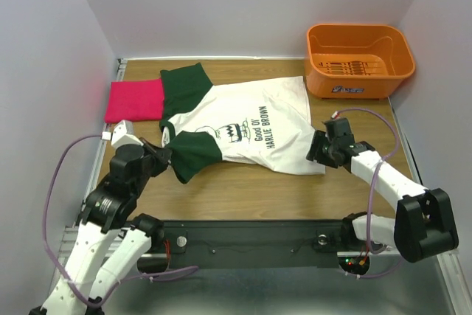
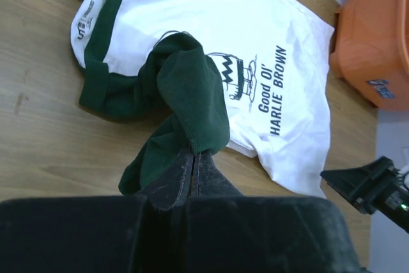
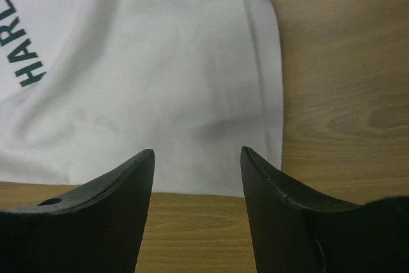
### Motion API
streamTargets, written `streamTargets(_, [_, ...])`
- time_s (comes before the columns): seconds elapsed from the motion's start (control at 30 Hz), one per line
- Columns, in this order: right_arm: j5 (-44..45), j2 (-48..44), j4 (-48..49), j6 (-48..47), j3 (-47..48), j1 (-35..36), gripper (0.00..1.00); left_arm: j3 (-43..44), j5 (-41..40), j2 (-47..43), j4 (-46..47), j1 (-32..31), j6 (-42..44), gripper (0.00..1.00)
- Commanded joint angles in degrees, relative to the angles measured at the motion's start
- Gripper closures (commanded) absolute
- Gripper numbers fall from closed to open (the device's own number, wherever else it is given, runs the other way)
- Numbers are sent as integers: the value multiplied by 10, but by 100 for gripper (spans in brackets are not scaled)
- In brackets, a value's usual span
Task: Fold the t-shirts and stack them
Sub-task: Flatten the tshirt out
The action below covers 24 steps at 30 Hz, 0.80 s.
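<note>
Gripping the dark green sleeve (image 2: 192, 94) of the Charlie Brown tee (image 1: 254, 116), my left claw (image 2: 193, 156) is clenched on cloth. My right claw (image 3: 197, 153) stands released, its jaws astride the hem corner (image 3: 265, 158). The tee lies spread just beside the orange basket (image 1: 359, 71), and the pink-red tee (image 1: 135, 101) lies right against the spread tee's other sleeve. Step, as judged: first fold. Next, the right claw must pinch the hem.

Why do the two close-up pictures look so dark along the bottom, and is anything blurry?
Top view: even light, sharp, the tee's print readable. Left wrist view: the left gripper, close to the lens, fills the bottom as a featureless black mass; the tee beyond is crisp. Right wrist view: the right gripper looms dark and slightly soft; tee and table are clear, no glare.
</note>
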Motion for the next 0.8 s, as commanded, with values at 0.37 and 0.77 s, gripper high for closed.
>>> streamTargets(0.37, [-57,-28,-19,78,-67,-106,38,45,74,-92,-93,-3,-29,100])
streamTargets(0.77, [-81,-27,-20,94,-89,-106,48,22,81,-100,-79,-3,-25,100])
